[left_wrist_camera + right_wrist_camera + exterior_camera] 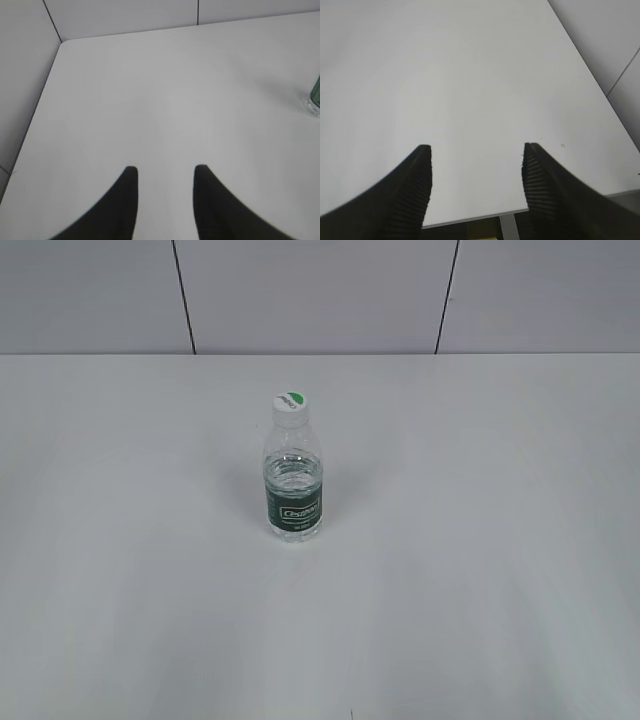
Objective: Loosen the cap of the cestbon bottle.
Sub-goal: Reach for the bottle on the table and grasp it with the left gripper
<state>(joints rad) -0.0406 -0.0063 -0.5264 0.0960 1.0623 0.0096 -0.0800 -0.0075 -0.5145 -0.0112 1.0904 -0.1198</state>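
The cestbon bottle (293, 480) stands upright near the middle of the white table, clear with a dark green label band. Its white cap (290, 401) with a green mark sits on the neck. Neither arm shows in the exterior view. In the left wrist view my left gripper (165, 171) is open over bare table, and only the bottle's base edge (315, 95) shows at the far right. My right gripper (476, 149) is open wide above the table's edge, with nothing between its ribbed fingers (540, 175); the bottle is out of that view.
The white table (480, 540) stretches all round the bottle. A panelled grey wall (320, 290) runs behind it. The table's rounded corner (62, 44) shows in the left wrist view, its front edge (470, 220) and a leg in the right wrist view.
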